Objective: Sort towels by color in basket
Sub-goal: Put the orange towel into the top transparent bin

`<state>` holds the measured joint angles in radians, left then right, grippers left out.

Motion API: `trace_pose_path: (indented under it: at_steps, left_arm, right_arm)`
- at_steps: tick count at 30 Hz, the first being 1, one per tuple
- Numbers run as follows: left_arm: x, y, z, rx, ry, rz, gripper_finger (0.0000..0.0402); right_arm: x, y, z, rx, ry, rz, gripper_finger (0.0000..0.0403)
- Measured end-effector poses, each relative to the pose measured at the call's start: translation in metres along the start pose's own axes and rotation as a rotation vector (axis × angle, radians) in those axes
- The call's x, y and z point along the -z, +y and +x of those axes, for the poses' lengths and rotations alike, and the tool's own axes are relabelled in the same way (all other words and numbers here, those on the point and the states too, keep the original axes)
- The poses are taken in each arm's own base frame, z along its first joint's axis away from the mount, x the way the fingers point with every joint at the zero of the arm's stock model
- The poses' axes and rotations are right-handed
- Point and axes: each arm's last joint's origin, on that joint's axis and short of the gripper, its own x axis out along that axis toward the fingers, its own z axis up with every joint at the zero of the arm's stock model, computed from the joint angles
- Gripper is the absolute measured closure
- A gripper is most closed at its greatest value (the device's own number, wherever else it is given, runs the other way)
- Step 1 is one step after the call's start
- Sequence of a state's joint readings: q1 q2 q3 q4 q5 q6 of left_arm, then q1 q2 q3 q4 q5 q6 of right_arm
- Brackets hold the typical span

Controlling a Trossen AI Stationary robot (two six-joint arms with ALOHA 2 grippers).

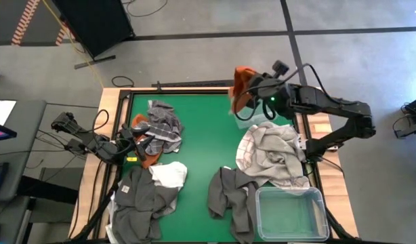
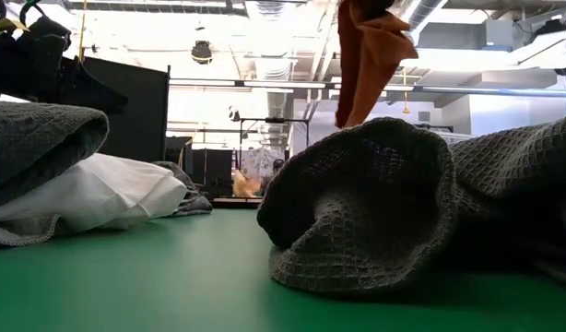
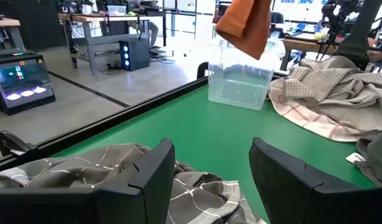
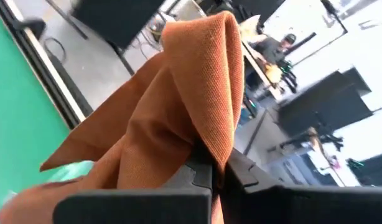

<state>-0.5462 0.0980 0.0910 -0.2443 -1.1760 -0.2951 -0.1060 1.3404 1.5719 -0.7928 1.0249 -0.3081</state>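
Note:
My right gripper [image 1: 254,93] is shut on a rust orange towel [image 1: 240,85] and holds it up over a clear bin [image 1: 245,120] at the far right of the green mat. The towel also shows hanging in the low view [image 2: 366,51] and in the left wrist view [image 3: 244,22]. My left gripper [image 3: 209,177] stands open at the table's left, level, over a grey plaid towel [image 1: 162,125], with nothing between its fingers. Dark grey towels [image 1: 137,200] [image 1: 232,196], a white towel [image 1: 171,174] and a white towel with reddish grid lines [image 1: 272,152] lie on the mat. My right gripper pinches a bunched fold of the orange towel [image 4: 200,134] between its two fingers, several layers together. The fingers come from the table's right, nearly level. The towel is lifted clear of the table and hangs slack below and beside the fingers, above the clear bin.
A second clear bin [image 1: 293,213] stands at the near right corner. A second orange cloth [image 1: 148,160] peeks out beside the plaid towel. The mat's middle [image 1: 208,142] is bare green. A raised black rail [image 1: 188,87] runs along the far edge.

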Motion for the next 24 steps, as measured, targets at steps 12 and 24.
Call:
trace_pose_path:
  at_steps: [12,24]
  left_arm:
    - [0.0,0.0,0.0,0.0,-0.002,-0.004,0.0203]
    - [-0.001,0.0,0.0,0.0,-0.004,-0.011,0.0203]
  right_arm:
    - [0.032,0.017,0.032,0.019,0.236,-0.066,0.0375]
    - [0.082,0.066,0.096,-0.237,0.4,-0.038,0.0373]
